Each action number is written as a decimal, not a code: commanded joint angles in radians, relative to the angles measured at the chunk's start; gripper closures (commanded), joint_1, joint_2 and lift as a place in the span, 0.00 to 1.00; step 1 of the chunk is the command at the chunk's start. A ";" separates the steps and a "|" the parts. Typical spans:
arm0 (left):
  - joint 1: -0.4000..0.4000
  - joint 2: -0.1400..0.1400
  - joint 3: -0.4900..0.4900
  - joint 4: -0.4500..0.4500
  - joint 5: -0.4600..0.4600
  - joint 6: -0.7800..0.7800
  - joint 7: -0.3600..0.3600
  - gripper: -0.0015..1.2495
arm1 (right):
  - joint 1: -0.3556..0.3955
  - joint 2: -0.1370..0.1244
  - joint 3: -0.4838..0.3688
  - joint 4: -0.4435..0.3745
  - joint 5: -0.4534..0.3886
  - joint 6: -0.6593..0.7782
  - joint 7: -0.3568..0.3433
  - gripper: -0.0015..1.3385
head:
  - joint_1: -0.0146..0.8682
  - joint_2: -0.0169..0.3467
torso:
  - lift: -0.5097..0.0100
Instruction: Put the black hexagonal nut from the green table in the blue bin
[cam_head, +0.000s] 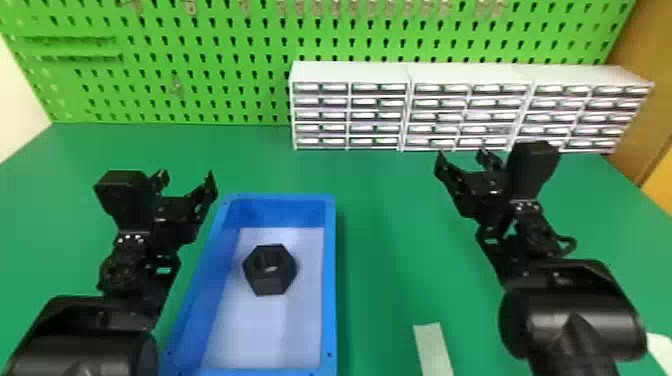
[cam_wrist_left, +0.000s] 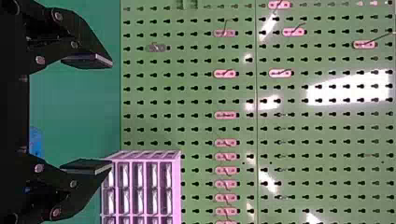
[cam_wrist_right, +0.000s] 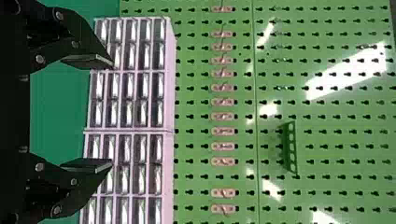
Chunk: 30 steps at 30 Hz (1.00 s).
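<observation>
Head view, reading the bin (cam_head: 331, 280) as my dial with 12 at its far end: the nut (cam_head: 270, 282) lies flat on the bin floor, hole up, toward 12 from the floor's middle and apart from the walls. My left gripper (cam_head: 186, 175) hangs off the bin at 11 o'clock, its jaws spread. My right gripper (cam_head: 460, 152) is at 2 o'clock, well apart from the bin, jaws likewise spread with nothing pinched. Drawers (cam_head: 350, 72) stand on the table (cam_head: 385, 225) between 1 and 2; a pale strip (cam_head: 434, 350) lies between 3 and 4. The pegboard (cam_head: 225, 50) rises past 12. Left wrist view: I see the left gripper (cam_wrist_left: 112, 113) with a wide gap between its fingers, the pegboard beyond. Right wrist view: I read the same for the right gripper (cam_wrist_right: 112, 113), wide gap, drawers behind it, and a bracket (cam_wrist_right: 290, 148) on the pegboard.
</observation>
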<state>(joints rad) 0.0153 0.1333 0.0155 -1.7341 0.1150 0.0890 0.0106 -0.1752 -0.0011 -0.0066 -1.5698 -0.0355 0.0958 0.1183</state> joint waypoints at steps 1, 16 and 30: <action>0.000 -0.001 -0.002 0.001 0.002 0.000 0.000 0.39 | 0.017 0.002 -0.009 0.022 -0.020 -0.062 -0.011 0.38 | 0.79 0.19 | 0.79; -0.018 -0.001 -0.014 0.011 0.002 0.000 0.000 0.39 | 0.049 0.002 -0.023 0.073 -0.047 -0.150 -0.039 0.38 | 0.79 0.19 | 0.79; -0.029 -0.001 -0.015 0.011 -0.005 -0.002 0.000 0.39 | 0.059 0.000 -0.023 0.077 -0.066 -0.151 -0.039 0.38 | 0.79 0.19 | 0.79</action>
<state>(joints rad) -0.0129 0.1322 -0.0020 -1.7226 0.1123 0.0874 0.0105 -0.1192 0.0000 -0.0316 -1.4926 -0.0998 -0.0540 0.0797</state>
